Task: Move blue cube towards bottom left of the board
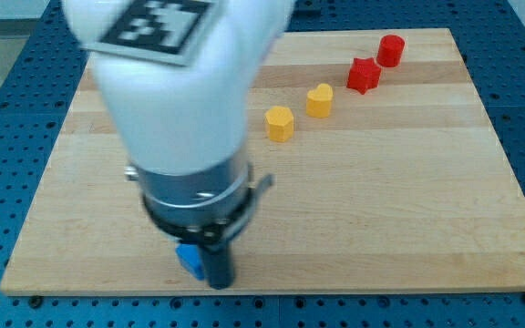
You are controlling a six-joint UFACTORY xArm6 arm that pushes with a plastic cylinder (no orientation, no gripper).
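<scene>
The blue cube (189,261) lies near the bottom edge of the wooden board (381,200), left of centre, partly hidden by the arm. My tip (219,282) is at the cube's right side, touching or nearly touching it. The rod hangs below the large white and grey arm body (176,109), which covers the board's upper left part.
A yellow block (280,123) and a yellow heart-like block (319,100) sit at the upper middle. A red star-shaped block (364,75) and a red cylinder (391,50) lie at the upper right. The board's bottom edge (272,292) is just below my tip.
</scene>
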